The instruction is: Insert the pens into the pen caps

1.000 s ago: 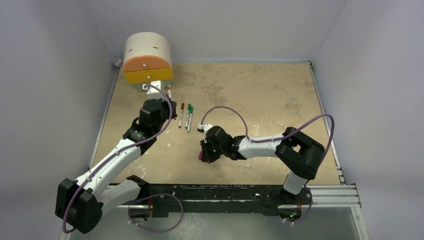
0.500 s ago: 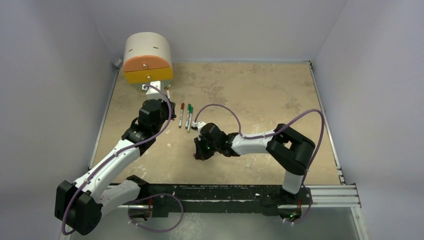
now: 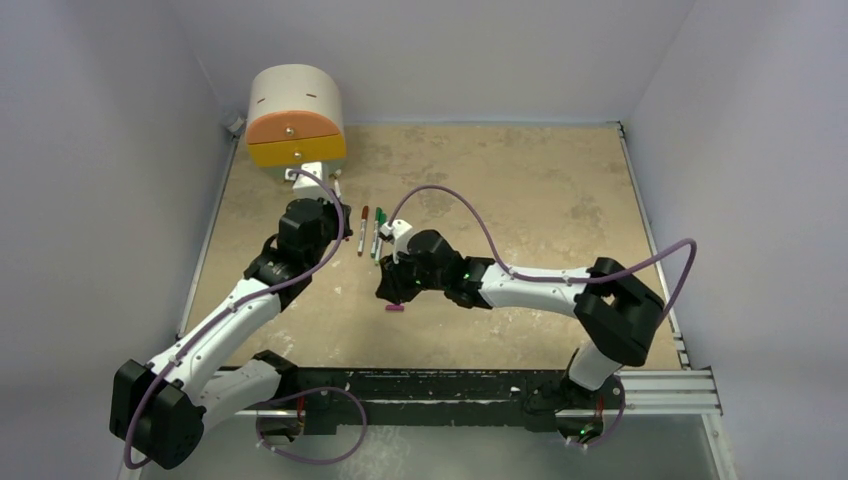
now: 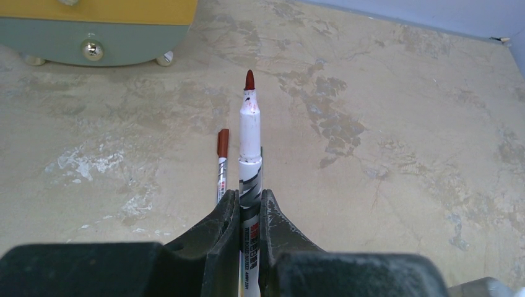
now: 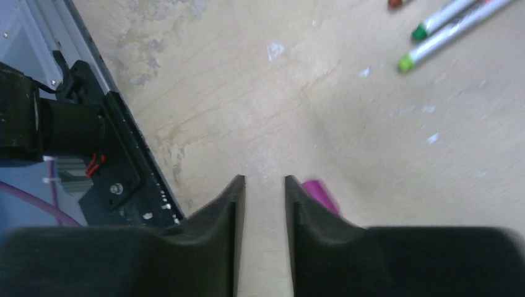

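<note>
My left gripper [image 4: 250,198] is shut on a white pen [image 4: 251,142] whose bare red tip points at the drawer box. Beside it a pen with a dark red cap [image 4: 223,142] lies on the table. The top view shows that pen [image 3: 363,230] next to two green-ended pens [image 3: 377,236]. My right gripper [image 5: 264,180] is open with nothing between its fingers, low over the table. A magenta cap [image 5: 320,195] lies just outside its right finger, on the table [image 3: 394,308] in front of the gripper [image 3: 392,288]. The green-ended pens [image 5: 427,28] lie farther off.
An orange and yellow drawer box [image 3: 295,140] stands at the back left, close ahead of the left gripper. The black frame rail [image 5: 117,154] at the table's near edge runs on the near side of the right gripper. Walls [image 3: 640,60] close in the table.
The right gripper has opened and let go of the magenta cap, which now lies on the table. The right arm has reached further left and back. The left arm has stayed put.
</note>
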### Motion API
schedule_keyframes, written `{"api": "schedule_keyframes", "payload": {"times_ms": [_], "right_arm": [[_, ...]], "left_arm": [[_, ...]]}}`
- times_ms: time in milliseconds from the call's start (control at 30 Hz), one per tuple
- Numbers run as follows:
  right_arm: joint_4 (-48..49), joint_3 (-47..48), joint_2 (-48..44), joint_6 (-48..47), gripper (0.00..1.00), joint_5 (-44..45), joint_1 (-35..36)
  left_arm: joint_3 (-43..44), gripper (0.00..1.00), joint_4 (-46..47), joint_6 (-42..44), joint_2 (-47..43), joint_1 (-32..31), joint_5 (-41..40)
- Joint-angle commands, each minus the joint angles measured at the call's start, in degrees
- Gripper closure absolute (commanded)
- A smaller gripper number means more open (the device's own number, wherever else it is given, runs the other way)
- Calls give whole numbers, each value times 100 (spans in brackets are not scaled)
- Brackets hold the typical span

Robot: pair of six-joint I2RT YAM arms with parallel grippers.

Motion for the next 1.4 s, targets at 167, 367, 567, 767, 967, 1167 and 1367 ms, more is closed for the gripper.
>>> {"api": "schedule_keyframes", "payload": {"times_ms": [167, 367, 567, 767, 967, 1167, 1367], "right_arm": [[369, -324, -8, -1544, 57, 508, -5], [753, -508, -20, -2141, 54, 438, 2], [981, -391, 264, -2350, 51, 117, 1], [1095, -379, 558, -2365, 47, -59, 13], [1061, -385, 612, -2393, 46, -218, 24], [988, -479, 680, -2402, 47, -65, 40], [885, -488, 862, -2443, 48, 270, 87]], "left_arm": [[237, 100, 474, 35, -153, 37, 385], [259, 100, 397, 84, -261, 37, 365], [230, 100, 368, 112, -301, 37, 338], [237, 100, 319, 162, -381, 33, 297], [224, 100, 389, 164, -283, 32, 371], [216, 100, 391, 170, -287, 37, 340], [220, 100, 371, 177, -348, 37, 274]]}}
